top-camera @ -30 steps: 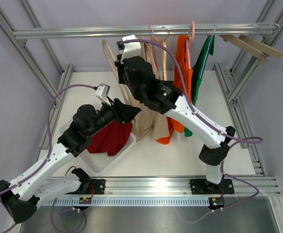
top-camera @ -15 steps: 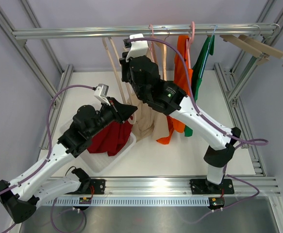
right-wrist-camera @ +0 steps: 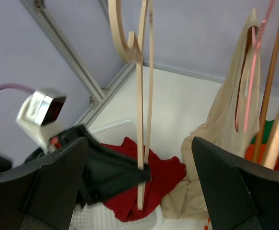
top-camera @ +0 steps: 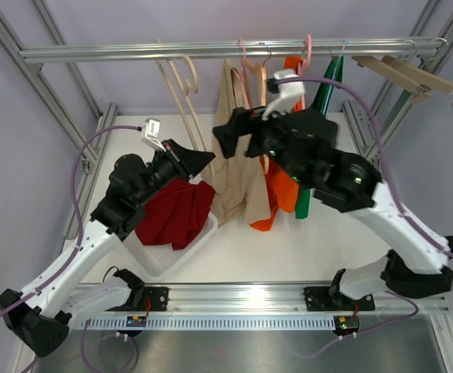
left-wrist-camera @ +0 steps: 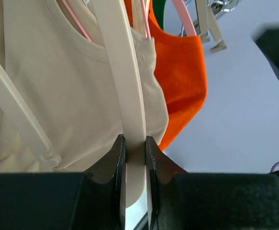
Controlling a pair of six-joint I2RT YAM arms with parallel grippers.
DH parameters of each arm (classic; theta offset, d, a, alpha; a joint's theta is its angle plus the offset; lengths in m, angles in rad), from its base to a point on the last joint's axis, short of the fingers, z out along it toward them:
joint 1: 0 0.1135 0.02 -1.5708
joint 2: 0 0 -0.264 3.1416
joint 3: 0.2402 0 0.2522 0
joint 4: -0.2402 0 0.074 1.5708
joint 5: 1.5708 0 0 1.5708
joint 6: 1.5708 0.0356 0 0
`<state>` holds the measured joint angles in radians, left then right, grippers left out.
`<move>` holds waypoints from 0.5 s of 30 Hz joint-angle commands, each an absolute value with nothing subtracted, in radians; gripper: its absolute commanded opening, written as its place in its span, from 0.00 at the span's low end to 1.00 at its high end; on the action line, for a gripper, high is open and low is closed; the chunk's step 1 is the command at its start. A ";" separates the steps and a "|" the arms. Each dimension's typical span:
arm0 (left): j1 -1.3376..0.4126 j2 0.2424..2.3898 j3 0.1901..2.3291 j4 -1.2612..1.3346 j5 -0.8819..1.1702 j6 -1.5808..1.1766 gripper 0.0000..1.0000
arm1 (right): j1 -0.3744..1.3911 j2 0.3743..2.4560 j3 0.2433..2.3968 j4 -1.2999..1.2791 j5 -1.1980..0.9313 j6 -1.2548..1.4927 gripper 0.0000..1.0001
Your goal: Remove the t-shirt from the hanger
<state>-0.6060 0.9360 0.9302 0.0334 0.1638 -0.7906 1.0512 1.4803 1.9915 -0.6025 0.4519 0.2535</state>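
A bare cream wooden hanger [top-camera: 186, 85] hangs from the rail, and my left gripper [top-camera: 205, 158] is shut on its lower arm [left-wrist-camera: 132, 110]. The wrist view shows both pads pressed flat on the wood at the left gripper [left-wrist-camera: 135, 149]. The beige t-shirt [top-camera: 240, 167] hangs just right of this hanger, with a pink hanger wire [left-wrist-camera: 77, 21] in its neck; its hem sags beside the basket [right-wrist-camera: 211, 196]. My right gripper [top-camera: 230, 134] stands wide open near the shirt's top, holding nothing. Between the right gripper's [right-wrist-camera: 139, 143] fingers show the hanger [right-wrist-camera: 140, 96] and the left gripper [right-wrist-camera: 125, 175].
A white basket [top-camera: 170, 263] at front left holds a red shirt [top-camera: 173, 217]. Orange [top-camera: 284, 190] and green [top-camera: 319, 105] shirts hang right of the beige one. Spare wooden hangers [top-camera: 412, 74] sit at the rail's [top-camera: 117, 54] right end.
The left gripper closed on the hanger's arm and stayed there. The right gripper opened and drew back to the right; the cream hanger swung left, clear of the beige shirt.
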 commanded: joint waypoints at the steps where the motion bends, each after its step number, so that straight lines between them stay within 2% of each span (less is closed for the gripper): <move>1: -0.542 0.957 1.000 0.147 0.276 -0.865 0.00 | 1.054 1.290 1.881 -0.545 0.406 0.302 1.00; 6: -0.442 0.989 1.032 0.173 0.393 -0.930 0.00 | 1.054 1.120 1.709 -0.515 0.474 0.319 1.00; 15: -0.328 1.057 1.065 0.199 0.512 -1.029 0.00 | 1.055 1.143 1.655 -0.526 0.465 0.324 0.99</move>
<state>-0.3546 1.0386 1.0153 0.1104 0.4240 -0.9771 1.0519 1.0981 1.6852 -0.5426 0.4706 0.3107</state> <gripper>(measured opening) 0.170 0.993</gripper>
